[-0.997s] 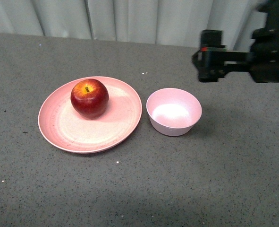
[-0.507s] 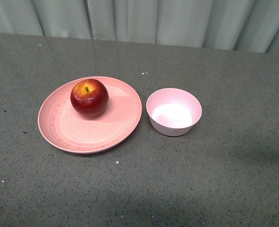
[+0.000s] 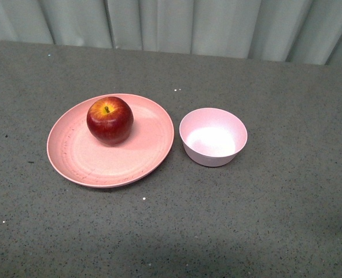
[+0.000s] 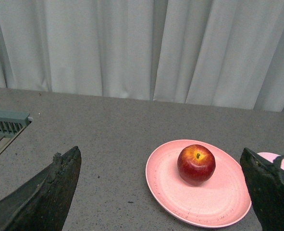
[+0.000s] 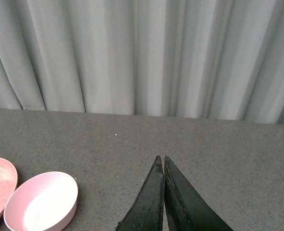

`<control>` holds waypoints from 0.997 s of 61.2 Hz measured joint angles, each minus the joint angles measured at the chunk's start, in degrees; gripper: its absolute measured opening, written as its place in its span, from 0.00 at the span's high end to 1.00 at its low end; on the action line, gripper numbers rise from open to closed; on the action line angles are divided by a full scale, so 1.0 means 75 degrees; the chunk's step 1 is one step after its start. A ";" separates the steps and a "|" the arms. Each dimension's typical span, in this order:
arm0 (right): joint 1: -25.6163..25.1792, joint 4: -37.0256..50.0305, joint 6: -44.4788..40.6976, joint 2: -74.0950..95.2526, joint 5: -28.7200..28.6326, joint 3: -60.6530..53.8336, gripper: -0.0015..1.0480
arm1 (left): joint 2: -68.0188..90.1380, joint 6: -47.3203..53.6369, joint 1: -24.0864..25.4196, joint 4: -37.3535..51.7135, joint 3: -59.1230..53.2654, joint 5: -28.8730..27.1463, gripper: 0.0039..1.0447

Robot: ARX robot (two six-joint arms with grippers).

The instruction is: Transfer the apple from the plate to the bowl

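Right arm now out of front view; right end effector (image 5: 161, 159) together, left end effector (image 4: 160, 151) apart.

Red apple (image 3: 109, 120) on plate (image 3: 84, 159), bowl (image 3: 213, 137) beside.

A dark red apple (image 4: 196, 163) sits on a salmon-pink plate (image 4: 173, 192) near mid-frame, on a speckled grey table (image 4: 98, 125). In the foreground the left gripper (image 4: 159, 151) spreads its two dark fingers (image 4: 48, 195) wide apart. A sliver of the pale bowl (image 4: 271, 158) shows beside one finger at the frame's edge. A pale curtain (image 4: 132, 48) hangs behind, and a grey slatted vent (image 4: 7, 122) lies at the opposite edge.
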 joint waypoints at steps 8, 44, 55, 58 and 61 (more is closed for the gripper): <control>-0.0181 -0.0635 0.0000 -0.0822 -0.0023 -0.0181 0.99 | 0.0000 -0.0003 0.0000 0.0000 0.0000 0.0000 0.06; -0.0187 -0.3503 0.0000 -0.4062 -0.0047 -0.0417 0.99 | 0.0000 -0.0003 0.0000 0.0000 0.0000 0.0000 0.06; -0.0187 -0.4191 0.0003 -0.4782 -0.0047 -0.0417 0.99 | 0.0000 -0.0003 0.0000 0.0000 0.0000 0.0000 0.06; -0.0187 -0.4351 0.0000 -0.4948 -0.0047 -0.0417 0.99 | 0.0000 0.0000 0.0000 0.0000 0.0000 0.0000 0.06; -0.0187 -0.4473 0.0003 -0.5077 -0.0047 -0.0417 0.99 | 0.0000 0.0000 0.0000 0.0000 0.0000 0.0000 0.06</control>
